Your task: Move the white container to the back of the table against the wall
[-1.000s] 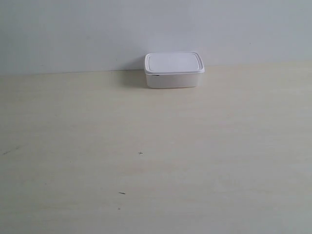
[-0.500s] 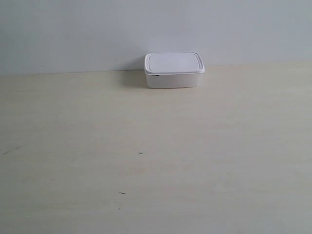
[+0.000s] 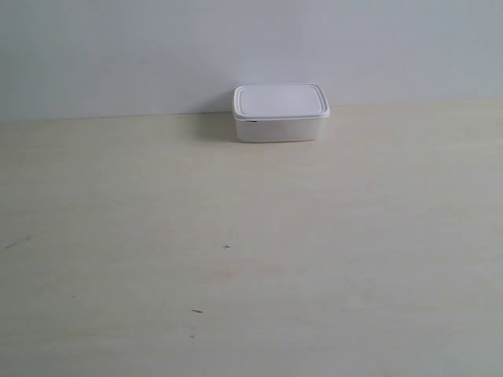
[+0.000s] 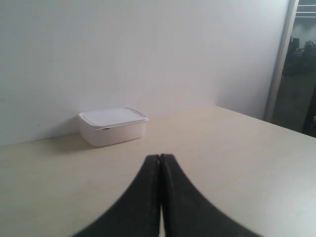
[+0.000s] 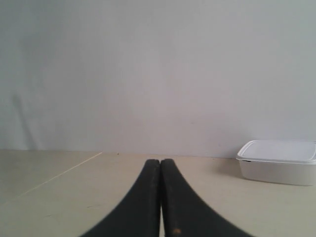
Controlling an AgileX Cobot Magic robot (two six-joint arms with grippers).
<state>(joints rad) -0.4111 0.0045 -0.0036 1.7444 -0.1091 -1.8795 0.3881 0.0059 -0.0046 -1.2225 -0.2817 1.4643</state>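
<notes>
Container (image 3: 280, 114) on the table (image 3: 236, 196) at its back (close before the wall (image 3: 157, 47))

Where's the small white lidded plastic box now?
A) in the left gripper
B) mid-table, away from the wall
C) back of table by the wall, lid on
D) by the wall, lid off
C: the white plastic box sits lidded at the cream table's back by the pale wall; the left gripper is shut, empty.

I can read no text, label, brand or number in any of my views. The white container (image 3: 280, 112) is plain on lid and side. The worktop (image 3: 354, 259) bears only tiny dark specks (image 3: 196, 311), one shaped like a small cross (image 3: 226, 247).
</notes>
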